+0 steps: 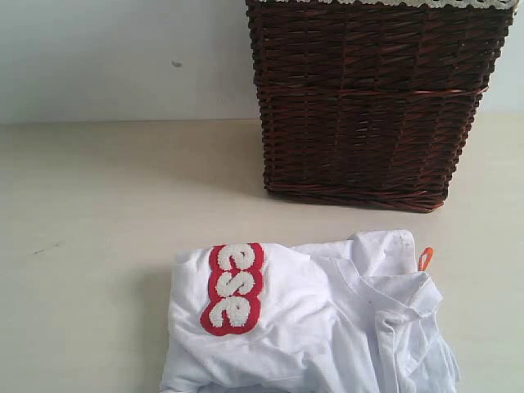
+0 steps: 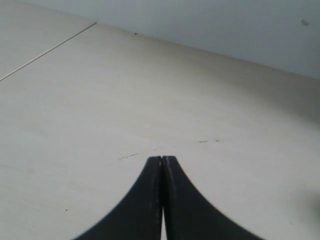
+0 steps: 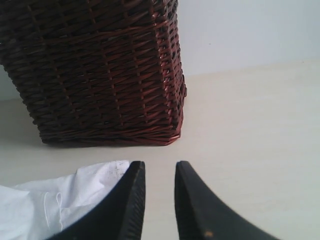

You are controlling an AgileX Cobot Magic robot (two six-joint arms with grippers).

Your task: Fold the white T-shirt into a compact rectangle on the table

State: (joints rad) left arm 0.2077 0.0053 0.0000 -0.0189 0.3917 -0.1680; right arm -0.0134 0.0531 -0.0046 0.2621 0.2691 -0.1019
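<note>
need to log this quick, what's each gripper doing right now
left gripper: closed, holding nothing, only the table ahead of it
right gripper: slightly open, nothing between the jaws, the white T-shirt just beside it

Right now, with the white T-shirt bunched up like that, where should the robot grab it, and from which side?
Probably the corner of the white T-shirt by the orange tag, coming from the right. That edge lies exposed on the table, while the lettered side faces up. The right gripper, jaws slightly apart, sits beside the fabric.
</note>
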